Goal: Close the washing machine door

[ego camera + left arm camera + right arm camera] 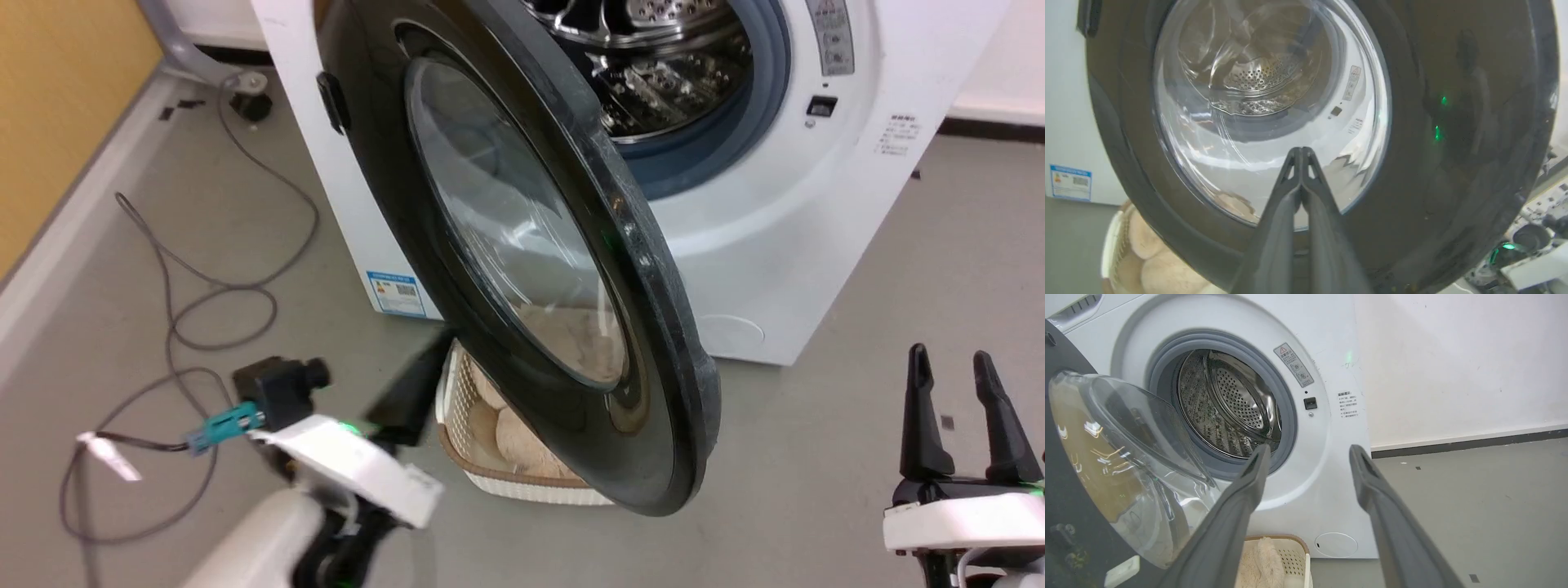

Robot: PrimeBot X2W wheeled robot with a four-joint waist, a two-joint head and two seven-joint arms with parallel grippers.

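The left end effector (1301, 152) has its two long dark fingers pressed tip to tip and holds nothing. It points at the outer face of the large round glossy black washing machine door (384, 180), with its tips over the lower part of the clear bulging glass window (1274, 122); I cannot tell whether they touch. The right end effector (949, 359) stands spread wide and empty, well apart from the door. The door hangs partly open, swung out from the big white front-loading washing machine (800, 245), whose perforated steel drum (1229, 408) is exposed. Below the door, a small white woven basket (522, 488) of beige plush items sits on the grey floor (816, 474). Dark cables (175, 327) trail to the left.
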